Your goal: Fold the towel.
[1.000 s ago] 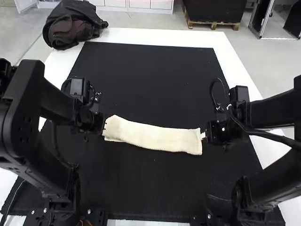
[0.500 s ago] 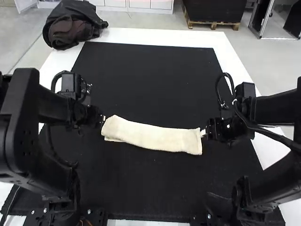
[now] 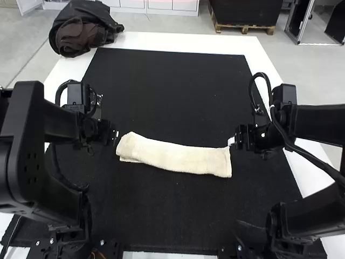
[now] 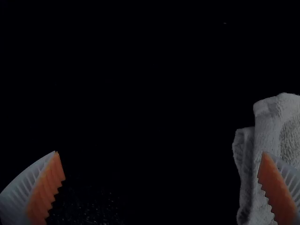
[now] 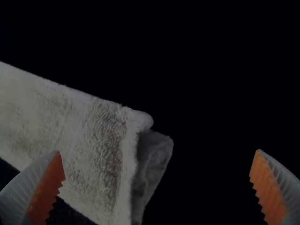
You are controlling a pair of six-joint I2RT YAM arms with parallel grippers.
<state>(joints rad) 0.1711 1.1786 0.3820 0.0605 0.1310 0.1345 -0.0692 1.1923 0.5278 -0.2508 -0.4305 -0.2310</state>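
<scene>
The cream towel [image 3: 175, 157] lies folded into a long narrow strip across the black mat, with layers visible at its ends. Just off its left end is my left gripper [image 3: 116, 136]; my right gripper [image 3: 233, 142] is beside the right end, slightly above the cloth. In the left wrist view, my left gripper [image 4: 161, 164] has its fingers wide apart, one over the edge of the towel [image 4: 276, 140]. My right gripper [image 5: 157, 164] is likewise wide open in the right wrist view, one finger overlapping the towel [image 5: 79, 136]. Neither holds any cloth.
A black mat [image 3: 172, 81] covers most of the white table [image 3: 178, 41]. A dark bag or jacket [image 3: 82, 29] lies at the table's far left corner. Both arms' bodies and cables stand at the sides.
My left gripper has moved left, away from the towel's left end. My right gripper has drawn slightly up and to the right. The towel has stayed nearly the same.
</scene>
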